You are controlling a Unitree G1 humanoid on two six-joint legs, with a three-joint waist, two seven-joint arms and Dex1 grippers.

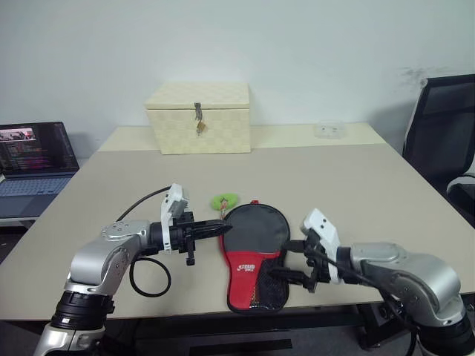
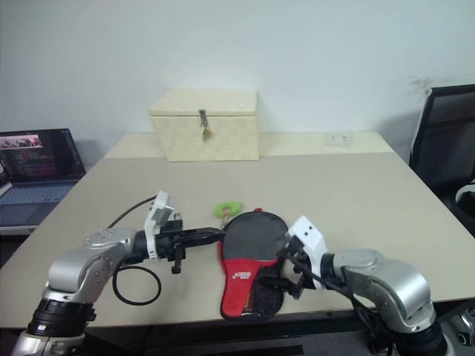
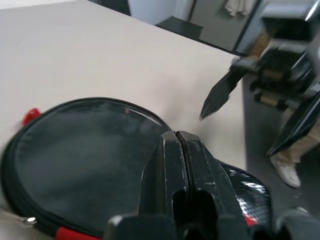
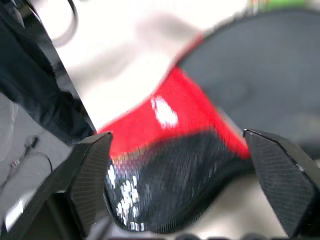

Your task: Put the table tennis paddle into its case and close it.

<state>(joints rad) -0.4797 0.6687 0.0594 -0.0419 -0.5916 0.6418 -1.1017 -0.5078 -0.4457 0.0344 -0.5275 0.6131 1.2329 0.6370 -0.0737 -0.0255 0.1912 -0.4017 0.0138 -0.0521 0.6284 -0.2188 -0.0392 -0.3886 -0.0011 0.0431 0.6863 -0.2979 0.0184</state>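
Where the pale matte table (image 1: 356,178) nears its front edge: the case (image 1: 254,256), a soft paddle-shaped cover lying flat, zipped black fabric round at the far end, a red logo panel across the middle, glossy black mesh over the narrow near end. Just beyond its round end, a small fuzzy green tag (image 1: 225,199). No telling from outside whether the table tennis paddle sits within. Left gripper (image 1: 220,229): slim black fingers pressed together, tips at the left rim of the round end; touching or just clear, cannot tell. Right gripper (image 1: 286,261): ridged black fingers spread wide, empty, beside the mesh end. Farther back: a cream woven box (image 1: 199,117) with metal latch; at left, a laptop (image 1: 33,159).
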